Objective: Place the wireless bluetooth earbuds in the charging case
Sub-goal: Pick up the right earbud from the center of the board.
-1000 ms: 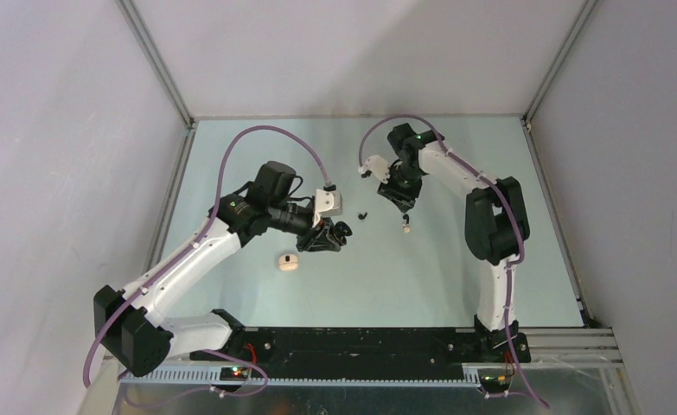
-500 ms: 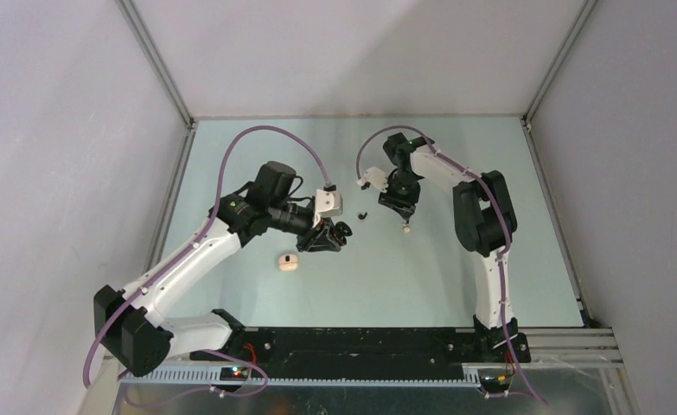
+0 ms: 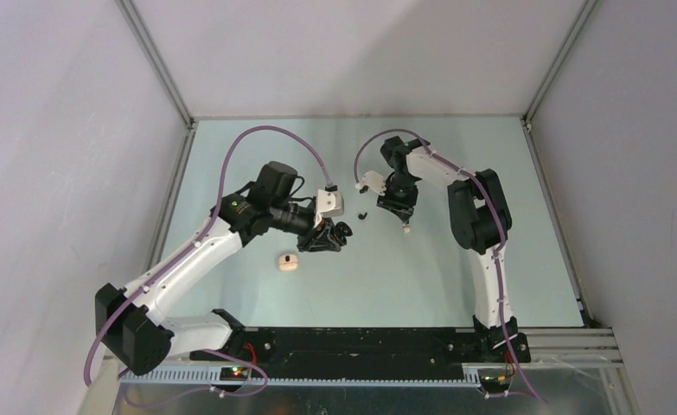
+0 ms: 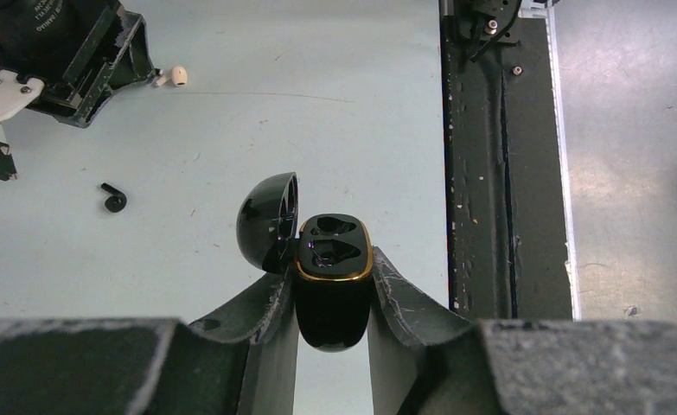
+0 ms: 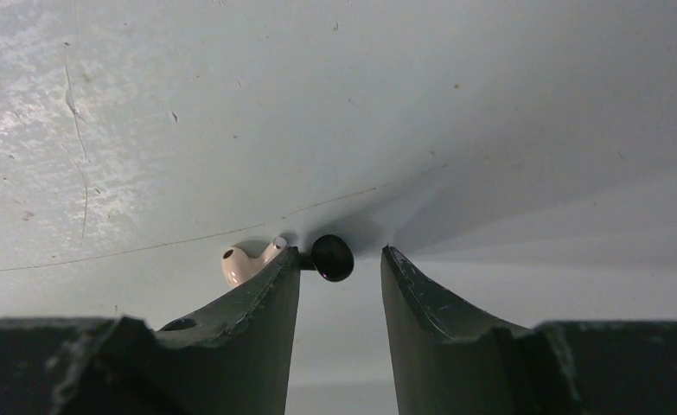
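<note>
Right claw [image 5: 340, 255] has edged toward the left claw's [image 4: 332, 272] clamped glossy black case [image 4: 332, 313], parted around a black earbud [image 5: 332, 258]. Pinch next.

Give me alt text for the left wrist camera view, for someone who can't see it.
The left gripper clamps a black charging case with a gold rim, its lid flipped open and both sockets looking empty. Beyond it on the pale table lie a black earbud and, farther off, a white earbud.
</note>
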You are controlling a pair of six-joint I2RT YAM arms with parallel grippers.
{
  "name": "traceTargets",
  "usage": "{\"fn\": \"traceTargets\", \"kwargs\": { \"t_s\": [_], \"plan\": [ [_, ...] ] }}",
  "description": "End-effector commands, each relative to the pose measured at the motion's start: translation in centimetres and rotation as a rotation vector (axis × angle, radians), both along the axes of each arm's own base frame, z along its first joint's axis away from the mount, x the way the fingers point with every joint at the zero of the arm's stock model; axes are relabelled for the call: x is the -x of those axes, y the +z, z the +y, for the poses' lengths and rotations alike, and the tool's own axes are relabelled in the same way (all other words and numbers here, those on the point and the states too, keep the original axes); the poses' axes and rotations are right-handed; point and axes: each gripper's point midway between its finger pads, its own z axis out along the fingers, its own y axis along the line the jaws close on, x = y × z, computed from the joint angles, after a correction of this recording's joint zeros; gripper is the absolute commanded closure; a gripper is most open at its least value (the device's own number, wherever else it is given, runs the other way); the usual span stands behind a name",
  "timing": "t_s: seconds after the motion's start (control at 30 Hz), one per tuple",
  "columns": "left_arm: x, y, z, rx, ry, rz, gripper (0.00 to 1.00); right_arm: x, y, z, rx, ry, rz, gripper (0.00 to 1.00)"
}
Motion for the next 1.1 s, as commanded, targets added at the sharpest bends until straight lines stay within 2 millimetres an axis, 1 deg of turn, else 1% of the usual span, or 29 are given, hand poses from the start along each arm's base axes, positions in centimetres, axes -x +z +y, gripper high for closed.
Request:
{"fn": "traceTargets", "kwargs": {
  "t_s": [0.0,0.2,0.33,0.43,0.5,0.53,0.57,0.6,0.67,0.7,0.77,0.8,0.83,0.87,0.9,0.93,0.97,1.0,1.03,1.07],
  "plan": [
    [-0.2,0.4,-0.4,0.011,-0.012,-0.027,1.00,-0.5,0.2,0.6,-0.011,0.020,-0.005,0.57],
    [-0.2,0.3,-0.4,0.008,-0.014,-0.027,1.00,-0.4,0.1,0.8,-0.022,0.019,0.001,0.67],
    [-0.2,0.2,-0.5,0.004,-0.013,-0.025,1.00,-0.6,0.7,0.8,-0.040,0.009,-0.008,0.75],
    [-0.1,0.2,-0.5,0.003,-0.015,-0.022,1.00,-0.6,1.6,0.8,-0.056,0.002,-0.022,0.80],
    [-0.2,0.1,-0.5,0.002,-0.016,-0.024,1.00,-0.8,2.4,0.8,-0.070,-0.011,-0.040,0.81],
    [-0.1,0.1,-0.6,0.002,-0.017,-0.023,1.00,-1.0,2.7,0.8,-0.077,-0.018,-0.052,0.81],
    [-0.1,0.1,-0.6,0.001,-0.016,-0.020,1.00,-1.2,3.4,0.8,-0.085,-0.032,-0.072,0.82],
    [-0.1,0.1,-0.6,0.002,-0.016,-0.021,1.00,-1.7,3.7,0.8,-0.094,-0.045,-0.099,0.82],
    [-0.2,0.2,-0.7,0.007,-0.011,-0.017,1.00,-2.6,5.4,0.4,-0.106,-0.096,-0.176,0.83],
    [-0.3,0.2,-0.8,0.012,-0.008,-0.018,1.00,-3.0,5.9,0.1,-0.113,-0.113,-0.204,0.83],
    [-0.5,0.2,-1.1,0.020,0.006,0.003,1.00,-4.2,7.9,0.0,-0.151,-0.155,-0.304,0.83],
    [-0.5,0.1,-1.2,0.021,0.011,0.013,1.00,-3.9,8.8,-0.4,-0.165,-0.183,-0.334,0.82],
    [-0.7,0.1,-1.4,0.027,0.019,0.025,1.00,-4.6,9.7,-0.3,-0.191,-0.198,-0.383,0.82],
    [-1.0,0.1,-1.6,0.033,0.024,0.027,1.00,-4.1,10.8,-0.6,-0.208,-0.224,-0.413,0.82],
    [-1.0,0.0,-1.8,0.035,0.037,0.048,1.00,-4.7,11.8,-0.5,-0.234,-0.241,-0.462,0.82],
    [-1.2,-0.1,-1.9,0.035,0.045,0.058,1.00,-4.2,12.7,-0.9,-0.245,-0.275,-0.492,0.82],
    [-1.5,0.0,-2.1,0.044,0.060,0.069,1.00,-4.6,13.7,-0.8,-0.269,-0.290,-0.536,0.82],
    [-1.9,0.1,-2.4,0.051,0.071,0.067,1.00,-4.1,14.8,-1.2,-0.284,-0.328,-0.572,0.82],
    [-2.2,0.1,-2.5,0.050,0.094,0.081,1.00,-4.4,15.9,-1.0,-0.309,-0.343,-0.614,0.82],
    [-2.6,0.2,-2.8,0.058,0.107,0.078,1.00,-3.9,17.3,-1.3,-0.334,-0.379,-0.648,0.82]
  ]
}}
